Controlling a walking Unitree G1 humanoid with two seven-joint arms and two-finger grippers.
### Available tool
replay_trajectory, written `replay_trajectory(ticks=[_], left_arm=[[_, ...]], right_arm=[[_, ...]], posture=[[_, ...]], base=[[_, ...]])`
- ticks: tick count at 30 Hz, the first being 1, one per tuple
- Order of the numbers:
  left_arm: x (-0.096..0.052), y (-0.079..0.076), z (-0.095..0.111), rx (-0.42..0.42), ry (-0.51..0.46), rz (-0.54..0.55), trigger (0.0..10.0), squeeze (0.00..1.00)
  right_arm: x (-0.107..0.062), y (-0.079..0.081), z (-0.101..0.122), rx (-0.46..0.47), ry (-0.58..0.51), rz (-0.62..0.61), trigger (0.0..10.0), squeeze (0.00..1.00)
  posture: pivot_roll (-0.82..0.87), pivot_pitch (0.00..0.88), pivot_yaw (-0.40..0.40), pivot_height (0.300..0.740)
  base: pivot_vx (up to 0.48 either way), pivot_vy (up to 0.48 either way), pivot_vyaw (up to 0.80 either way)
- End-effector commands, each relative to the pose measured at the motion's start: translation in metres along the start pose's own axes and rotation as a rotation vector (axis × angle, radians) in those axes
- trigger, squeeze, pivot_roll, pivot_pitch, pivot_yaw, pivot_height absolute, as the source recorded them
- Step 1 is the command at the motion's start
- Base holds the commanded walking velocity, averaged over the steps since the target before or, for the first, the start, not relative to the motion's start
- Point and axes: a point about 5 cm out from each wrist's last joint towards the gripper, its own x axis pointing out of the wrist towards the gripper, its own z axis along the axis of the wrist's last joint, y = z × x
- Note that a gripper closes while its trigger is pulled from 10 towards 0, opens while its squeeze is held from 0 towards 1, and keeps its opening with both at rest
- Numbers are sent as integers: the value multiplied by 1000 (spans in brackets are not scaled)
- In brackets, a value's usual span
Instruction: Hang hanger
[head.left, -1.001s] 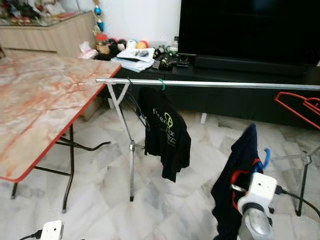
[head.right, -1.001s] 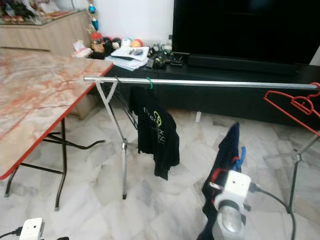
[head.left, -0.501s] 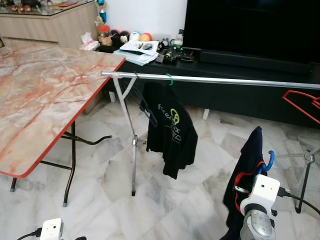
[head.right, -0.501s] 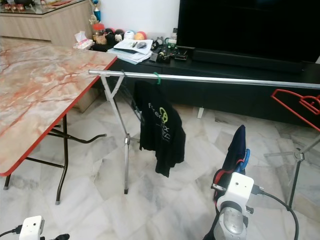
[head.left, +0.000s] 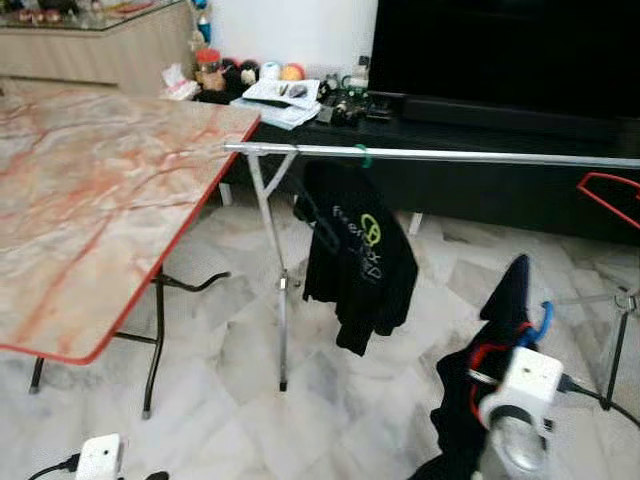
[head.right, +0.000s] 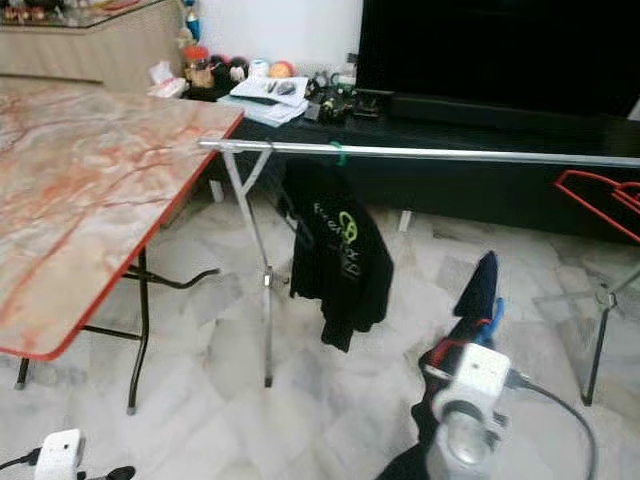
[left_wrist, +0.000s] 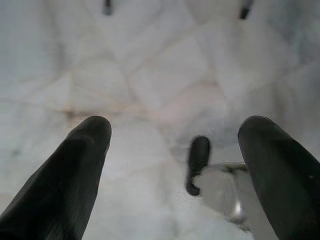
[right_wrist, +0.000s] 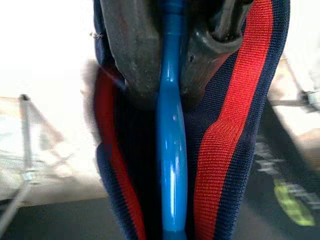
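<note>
A blue hanger (right_wrist: 171, 150) carries a navy garment with red trim (head.left: 500, 335). My right gripper (right_wrist: 170, 95) is shut on the hanger's neck, low at the right, below and in front of the silver rail (head.left: 470, 155). The blue hook (head.left: 544, 318) sticks up beside the garment. On the rail hangs a black T-shirt (head.left: 358, 250) by a green hook (head.left: 366, 157). A red hanger (head.left: 612, 192) sits at the rail's right end. My left gripper (left_wrist: 176, 125) hangs low at the left, open over the marble floor.
A marble-topped folding table with a red edge (head.left: 90, 200) stands at the left, close to the rail's left end. Behind the rail are a black TV console (head.left: 480, 130) with clutter and a large TV. The rack's crossed legs (head.left: 283, 290) stand on the floor.
The whole picture has shifted right and the rack looks a little nearer, so the camera has moved. My right gripper still holds the blue hanger in about the same place.
</note>
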Motion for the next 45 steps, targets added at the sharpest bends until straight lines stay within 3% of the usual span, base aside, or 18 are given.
replay_trajectory(ticks=[1,32,45], left_arm=[[0,-1,-2,-2,9,-3,10000,0],[0,-1,1,10,-1,-19,10000,0],[1,-2,2,10,-3,-21,10000,0]], right_arm=[[3,-7,8,-4,-34,-19,10000,0],[5,-4,9,0,-35,-19,10000,0],[7,-3,9,-1,-34,-27,10000,0]], posture=[[34,74,24,740],[39,70,29,740],[39,58,31,740]], base=[[0,311,0],[0,0,0],[-270,0,0]])
